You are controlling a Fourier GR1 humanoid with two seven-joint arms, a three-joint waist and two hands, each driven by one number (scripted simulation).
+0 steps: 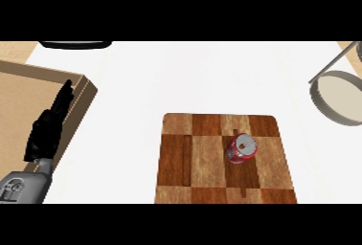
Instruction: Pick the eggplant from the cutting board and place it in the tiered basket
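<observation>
My left hand rests open at the left edge; a red can stands on the cutting board.
My fingers lie straight, pointing up over the tan box, just inside its right edge. The red can sits right of the board's middle, well apart from my hand, with bare white counter between box and board. The grey basket shows at the right edge, beyond the board's far right corner.
</observation>
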